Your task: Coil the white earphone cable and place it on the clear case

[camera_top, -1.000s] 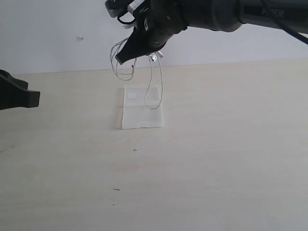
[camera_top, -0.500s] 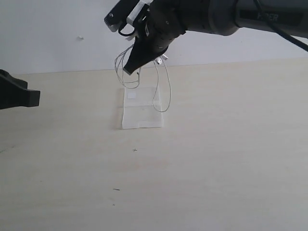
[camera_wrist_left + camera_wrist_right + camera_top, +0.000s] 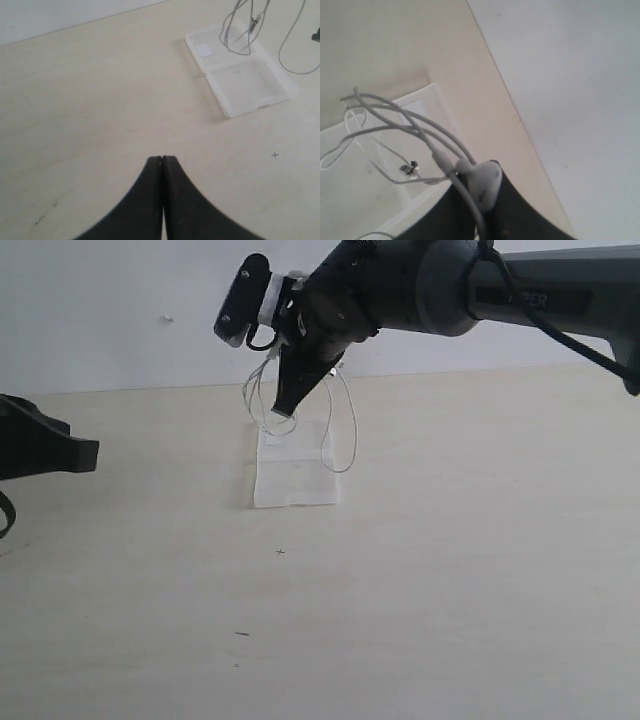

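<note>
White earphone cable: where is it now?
Exterior view, upper centre: the white earphone cable hangs in loose loops from the right tool, over the far half of the clear case.

A pale, light-grained wooden tabletop (image 3: 450, 570) fills most of the room in sight, and behind it stands a plain white wall (image 3: 120, 310) with one small mark (image 3: 167, 318). Light is soft and even. A few dark specks (image 3: 241, 633) dot the wood.
</note>
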Tool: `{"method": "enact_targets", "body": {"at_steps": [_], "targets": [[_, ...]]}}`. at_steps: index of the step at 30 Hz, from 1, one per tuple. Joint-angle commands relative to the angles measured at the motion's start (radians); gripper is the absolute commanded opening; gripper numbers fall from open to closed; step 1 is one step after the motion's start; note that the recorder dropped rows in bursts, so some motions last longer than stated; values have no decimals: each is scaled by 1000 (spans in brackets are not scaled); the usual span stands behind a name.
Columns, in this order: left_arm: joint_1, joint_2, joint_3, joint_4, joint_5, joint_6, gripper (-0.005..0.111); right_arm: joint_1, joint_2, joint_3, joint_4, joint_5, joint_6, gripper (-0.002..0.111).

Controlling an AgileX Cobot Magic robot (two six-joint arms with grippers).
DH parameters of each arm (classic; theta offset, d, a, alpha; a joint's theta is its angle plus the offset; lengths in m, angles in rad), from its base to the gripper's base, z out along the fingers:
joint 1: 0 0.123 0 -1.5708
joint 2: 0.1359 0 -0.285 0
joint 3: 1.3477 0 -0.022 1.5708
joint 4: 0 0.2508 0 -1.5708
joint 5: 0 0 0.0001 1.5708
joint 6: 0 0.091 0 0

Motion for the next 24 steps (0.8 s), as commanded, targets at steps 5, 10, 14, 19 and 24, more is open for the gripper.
{"method": "enact_targets", "body": {"at_steps": [5, 10, 14, 19, 24], "targets": [[3, 4, 2, -3, -39, -10, 0, -5, -3, -7, -26, -58, 67, 0], [3, 4, 2, -3, -39, -10, 0, -3, -3, -7, -36, -58, -74, 0], [3, 4, 2, -5, -39, -10, 0, -3, -3, -7, -27, -49, -129, 0], [3, 4, 2, -5, -39, -12, 0, -3, -3, -7, 44, 4, -131, 0], [3, 4, 2, -8, -39, -11, 0, -9, -3, -7, 15, 5, 97, 0]]}}
